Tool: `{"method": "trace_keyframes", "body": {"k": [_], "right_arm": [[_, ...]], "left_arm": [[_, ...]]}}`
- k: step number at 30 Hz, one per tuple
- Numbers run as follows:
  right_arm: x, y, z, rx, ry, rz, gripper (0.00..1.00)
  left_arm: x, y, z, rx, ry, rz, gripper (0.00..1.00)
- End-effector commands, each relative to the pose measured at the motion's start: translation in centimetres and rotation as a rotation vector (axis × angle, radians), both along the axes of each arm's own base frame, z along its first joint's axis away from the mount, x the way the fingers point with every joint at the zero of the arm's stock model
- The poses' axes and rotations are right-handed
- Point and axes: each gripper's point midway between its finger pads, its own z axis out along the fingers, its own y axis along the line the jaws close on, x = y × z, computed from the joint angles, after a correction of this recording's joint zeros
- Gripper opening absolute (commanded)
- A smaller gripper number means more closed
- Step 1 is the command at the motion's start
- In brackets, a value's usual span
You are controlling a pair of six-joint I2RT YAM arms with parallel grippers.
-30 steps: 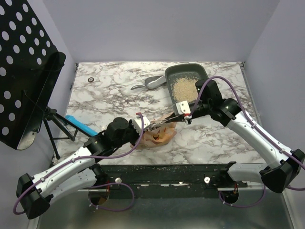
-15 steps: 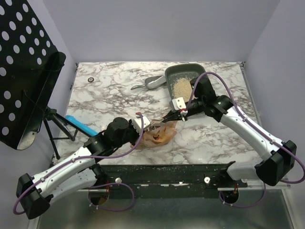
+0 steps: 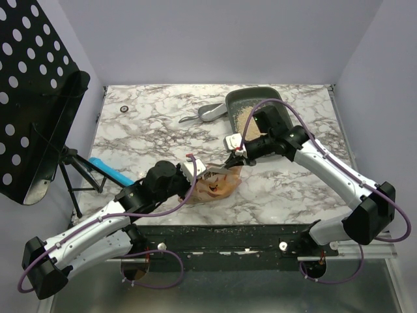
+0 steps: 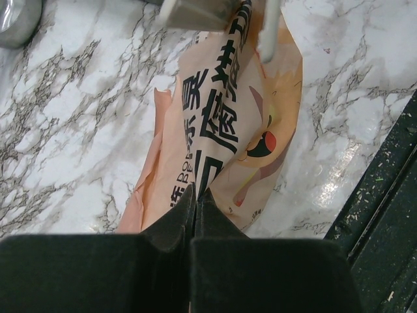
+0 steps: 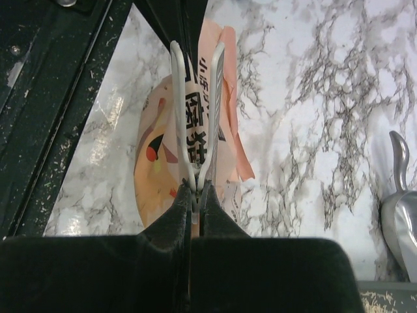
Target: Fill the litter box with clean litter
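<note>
The left arm grips the orange printed litter bag point(image 3: 218, 184) near the tabletop's point(image 3: 150, 130) front edge. The left gripper point(image 4: 195, 194) has its jaws pinched on one end, and the right gripper point(image 5: 195, 189) holds the open white clip over the bag. The litter box point(image 3: 279, 96) sits at the back, just right of centre, with clean litter point(image 3: 242, 117) heaped inside. Best to lift evenly, clear the rim, then tip slowly with the open end lowest.

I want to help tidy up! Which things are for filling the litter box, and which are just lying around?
For the job: litter box, clean litter, printed litter bag, white clip.
Lying about: scoop, blue object, black perforated stand, small ring.
</note>
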Motion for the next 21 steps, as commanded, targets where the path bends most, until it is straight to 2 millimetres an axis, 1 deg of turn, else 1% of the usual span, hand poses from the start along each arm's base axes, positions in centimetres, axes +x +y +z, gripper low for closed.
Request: {"method": "trace_keyframes", "body": {"k": [1,4,8,11,15,21], "right_arm": [[0.9,-1.8,-0.6,-0.118,-0.026,-0.06,0.0],[1.5,-2.5,-0.4,-0.15,-0.059,-0.114,0.0],[2.1,-3.2,-0.8,-0.229,-0.075,-0.151,0.0],[2.0,-2.8,-1.3,-0.251,-0.069,-0.142,0.0],[2.0,-2.6,-2.6,-0.305,-0.058,-0.142,0.0],[1.3,-1.6,-4.4,-0.315,-0.012,-0.105,0.0]], "left_arm": [[0.8,-0.4,2.8,-0.061,-0.068,0.013,0.0],[0.7,-0.4,2.8,-0.059,-0.065,0.014,0.0],[0.7,-0.5,2.8,-0.063,-0.062,0.012,0.0],[0.7,-0.4,2.8,-0.064,-0.061,0.013,0.0],[0.6,-0.5,3.0,-0.067,-0.063,0.012,0.0],[0.7,-0.4,2.9,-0.064,-0.064,0.021,0.0]]}}
